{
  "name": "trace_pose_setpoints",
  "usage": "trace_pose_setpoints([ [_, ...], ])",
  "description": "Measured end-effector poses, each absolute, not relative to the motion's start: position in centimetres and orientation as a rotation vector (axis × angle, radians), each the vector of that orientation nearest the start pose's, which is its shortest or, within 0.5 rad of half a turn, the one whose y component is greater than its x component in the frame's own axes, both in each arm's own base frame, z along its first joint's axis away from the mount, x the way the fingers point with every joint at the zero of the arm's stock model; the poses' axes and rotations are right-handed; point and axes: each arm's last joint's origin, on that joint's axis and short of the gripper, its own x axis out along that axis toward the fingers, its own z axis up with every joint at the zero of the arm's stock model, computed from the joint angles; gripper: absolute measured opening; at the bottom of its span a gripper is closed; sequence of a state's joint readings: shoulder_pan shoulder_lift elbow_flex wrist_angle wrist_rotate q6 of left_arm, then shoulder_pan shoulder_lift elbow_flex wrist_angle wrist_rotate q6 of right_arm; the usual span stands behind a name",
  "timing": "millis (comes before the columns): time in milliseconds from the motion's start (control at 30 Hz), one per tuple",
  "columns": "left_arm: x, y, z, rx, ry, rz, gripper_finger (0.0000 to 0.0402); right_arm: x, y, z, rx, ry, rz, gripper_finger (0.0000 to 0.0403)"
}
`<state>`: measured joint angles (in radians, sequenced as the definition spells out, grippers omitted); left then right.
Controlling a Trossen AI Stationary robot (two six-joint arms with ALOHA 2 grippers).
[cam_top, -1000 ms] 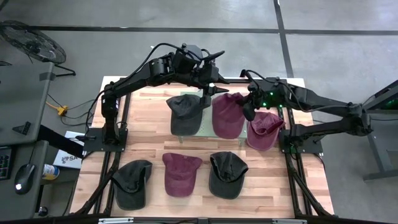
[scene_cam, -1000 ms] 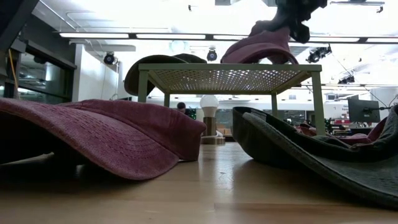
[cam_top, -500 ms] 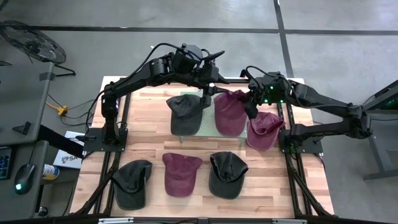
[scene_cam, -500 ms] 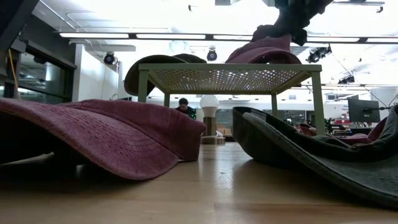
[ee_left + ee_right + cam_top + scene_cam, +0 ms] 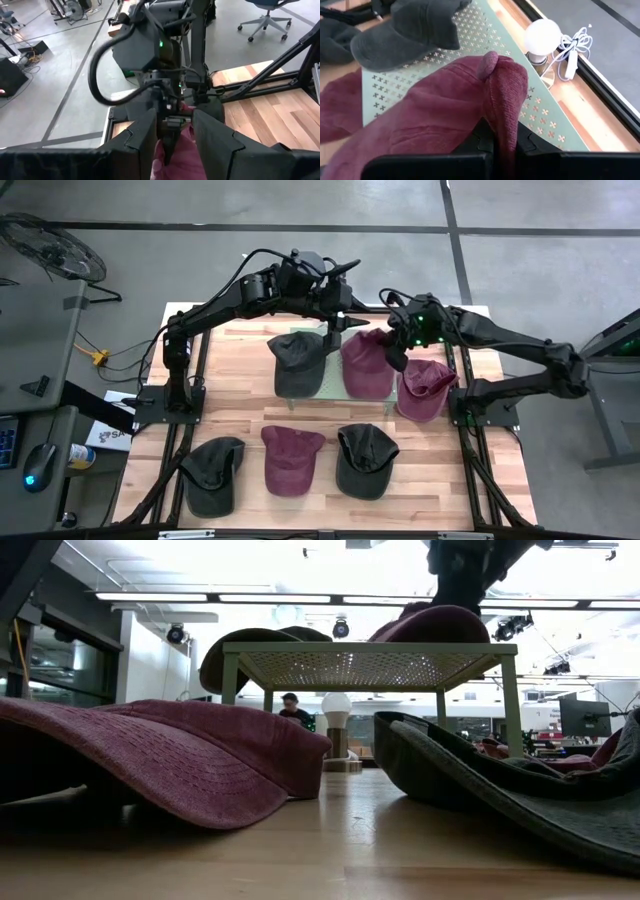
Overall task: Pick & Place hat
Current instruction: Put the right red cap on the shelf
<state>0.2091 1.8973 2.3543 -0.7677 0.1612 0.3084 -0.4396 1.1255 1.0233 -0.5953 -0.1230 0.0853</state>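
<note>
A green perforated stand (image 5: 335, 385) at the table's far middle bears a dark grey hat (image 5: 298, 362) and a maroon hat (image 5: 366, 368). The maroon hat lies crown up on the stand's top (image 5: 432, 626). My right gripper (image 5: 397, 356) is shut on its crown at the hat's right side. My left gripper (image 5: 334, 332) hovers by the hat's far left edge with its fingers (image 5: 145, 142) apart. Maroon cloth shows low between them; whether they touch it I cannot tell. My right gripper pinches a raised fold of the maroon hat's crown (image 5: 504, 102) between its two fingers. The fingers slant down at it from the table's right. The cloth is drawn up into a ridge at the fingers, and the rest of the hat rests on the green stand (image 5: 470, 35).
A second maroon hat (image 5: 428, 388) lies just right of the stand. Three hats sit in the near row: dark grey (image 5: 215, 475), maroon (image 5: 292, 460), dark (image 5: 366, 460). A white-bulb lamp (image 5: 542, 37) stands by the stand's far edge. A person (image 5: 290, 705) shows in the room behind.
My right gripper has come down and a little toward the table's far left with the maroon hat, rolling as it went. The hat, held tilted above the stand before, now lies flatter on the stand's top.
</note>
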Motion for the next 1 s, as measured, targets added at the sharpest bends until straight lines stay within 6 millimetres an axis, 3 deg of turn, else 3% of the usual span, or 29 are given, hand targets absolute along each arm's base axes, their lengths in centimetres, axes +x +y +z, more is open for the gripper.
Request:
trace_pose_setpoints([
  [167, 38.2, 7.6, 48.6, 0.249, 0.310, 0.000, 0.0128, 21.1, -9.6, 31.3, 0.262, 0.672, -0.350, 0.0014],
  [733, 38.2, 7.7, 48.6, 0.250, 0.311, 0.004, 0.0128, 21.1, -9.5, 31.4, 0.257, 0.669, -0.340, 0.0152],
  [1000, 38.2, 7.7, 48.6, 0.251, 0.312, 0.009, 0.0128, 20.9, -9.4, 33.4, 0.248, 0.656, -0.338, 0.0213],
])
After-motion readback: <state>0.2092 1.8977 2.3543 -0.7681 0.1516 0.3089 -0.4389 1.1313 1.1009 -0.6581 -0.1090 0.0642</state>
